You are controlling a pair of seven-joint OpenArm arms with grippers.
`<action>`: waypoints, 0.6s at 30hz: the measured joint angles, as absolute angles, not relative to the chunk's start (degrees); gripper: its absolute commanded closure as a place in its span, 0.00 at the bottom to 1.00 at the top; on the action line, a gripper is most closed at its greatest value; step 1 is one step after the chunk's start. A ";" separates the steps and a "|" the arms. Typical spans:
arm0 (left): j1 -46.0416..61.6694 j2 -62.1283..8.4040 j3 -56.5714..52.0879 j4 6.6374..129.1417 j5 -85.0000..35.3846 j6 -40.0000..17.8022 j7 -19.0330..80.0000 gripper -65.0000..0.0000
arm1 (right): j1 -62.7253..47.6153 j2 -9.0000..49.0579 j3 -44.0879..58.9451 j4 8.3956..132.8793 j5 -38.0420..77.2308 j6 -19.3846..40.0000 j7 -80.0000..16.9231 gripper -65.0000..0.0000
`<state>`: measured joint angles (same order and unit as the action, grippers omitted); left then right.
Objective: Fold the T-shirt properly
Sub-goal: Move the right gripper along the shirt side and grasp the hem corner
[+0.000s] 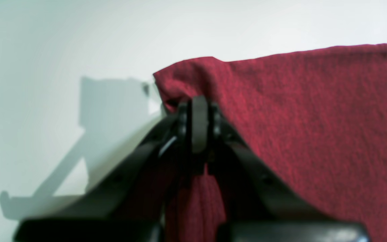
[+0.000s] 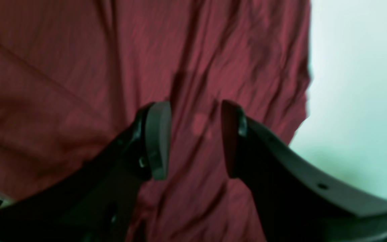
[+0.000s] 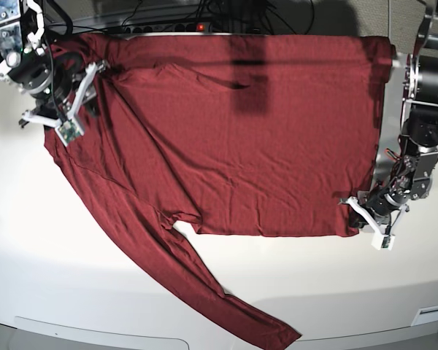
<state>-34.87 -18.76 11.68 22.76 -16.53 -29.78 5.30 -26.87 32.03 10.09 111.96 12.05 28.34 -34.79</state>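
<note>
Two hands are working the T-shirt [image 3: 263, 138]: the left hand [image 1: 198, 111] is pinching the hem corner with jaws closed tight, while the right hand [image 2: 196, 137] is hovering half open over the wrinkled shoulder, gripping nothing. Maroon fabric is lying spread across the white bench [image 3: 73, 292], one sleeve trailing toward the front edge.

White table [image 3: 73, 292] with a smooth, matte top and a rounded near edge. A dark red T-shirt [image 3: 248, 138] lies directly on it, spread nearly flat and slightly wrinkled, its body covering the far and middle part of the surface. One long sleeve [image 3: 182, 281] runs diagonally across the bare top toward the near edge. A bundle of dark cables [image 3: 175, 18] lies along the far edge, behind the shirt.
</note>
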 measured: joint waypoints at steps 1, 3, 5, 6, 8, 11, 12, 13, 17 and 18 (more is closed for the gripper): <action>-34.81 -18.83 11.68 22.76 -16.84 -29.76 5.30 1.00 | -25.98 32.05 10.09 111.94 12.03 28.32 -33.80 0.62; -34.72 -18.87 11.68 22.76 -18.52 -29.78 5.37 1.00 | -23.92 32.03 10.09 111.37 12.16 28.32 -31.79 0.62; -34.74 -18.87 11.68 22.74 -19.33 -29.78 5.80 1.00 | -21.41 31.94 10.07 109.14 12.67 28.47 -31.66 0.62; -34.76 -18.87 11.68 22.76 -19.31 -29.76 5.85 1.00 | -19.88 31.90 10.04 107.33 13.52 28.42 -32.05 0.62; -34.76 -18.87 11.68 22.74 -19.33 -29.76 5.78 1.00 | -16.56 31.90 10.02 102.94 17.54 28.42 -34.37 0.62; -34.79 -18.70 11.68 22.74 -19.16 -29.71 5.80 1.00 | -10.76 31.77 10.02 95.66 22.13 27.99 -36.53 0.62; -34.79 -18.55 11.68 22.74 -19.25 -29.71 5.82 1.00 | -8.60 31.73 10.04 93.82 23.20 27.94 -37.10 0.62; -34.79 -18.41 11.68 22.74 -19.20 -29.69 5.82 1.00 | -6.44 31.73 10.04 92.36 24.25 28.14 -37.87 0.62; -34.79 -18.22 11.68 22.74 -19.20 -29.56 5.80 1.00 | 2.17 31.77 9.26 85.45 27.35 28.34 -40.95 0.62; -34.81 -18.22 11.68 22.74 -19.20 -29.56 5.82 1.00 | 4.05 31.86 8.49 83.37 27.55 28.42 -40.91 0.62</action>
<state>-34.81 -18.22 11.68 22.74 -19.20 -29.56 5.82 4.05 31.86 8.49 83.37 27.55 28.42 -40.91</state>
